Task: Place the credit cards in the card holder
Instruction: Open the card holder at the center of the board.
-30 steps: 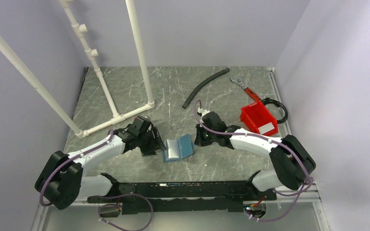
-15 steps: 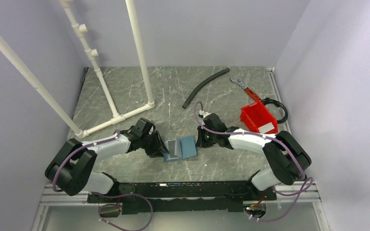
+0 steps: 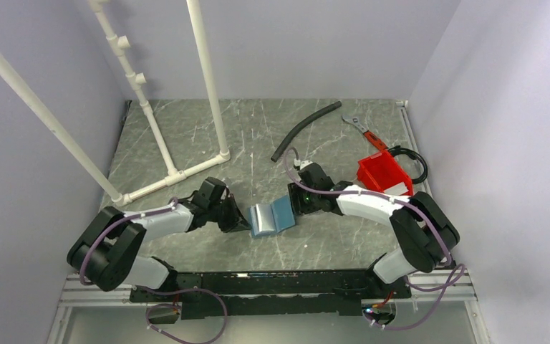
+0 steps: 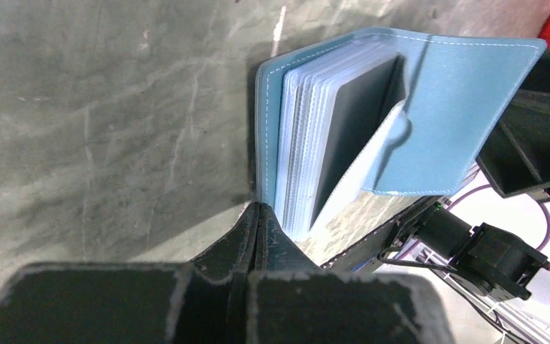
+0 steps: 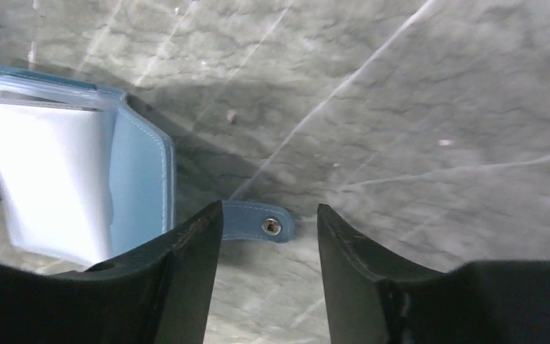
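The blue card holder (image 3: 271, 217) lies open on the table between my two grippers. In the left wrist view its clear sleeves fan out and a dark credit card (image 4: 358, 122) sits in one of them; other credit cards are not in view. My left gripper (image 3: 240, 221) is shut, its tips (image 4: 259, 209) pinched on the lower edge of the card holder's left cover (image 4: 266, 129). My right gripper (image 5: 268, 209) is open just right of the card holder (image 5: 140, 186), its fingers on either side of the snap strap (image 5: 258, 221) without touching it.
A red bin (image 3: 384, 177) stands to the right, with a black cable (image 3: 414, 162) behind it. A black hose (image 3: 304, 129) and a wrench (image 3: 362, 129) lie at the back. A white pipe frame (image 3: 179, 172) stands on the left half of the table.
My left gripper moved up to the holder's left edge and shut on it. My right gripper opened and let go of the holder's right side. The holder shifted slightly right.
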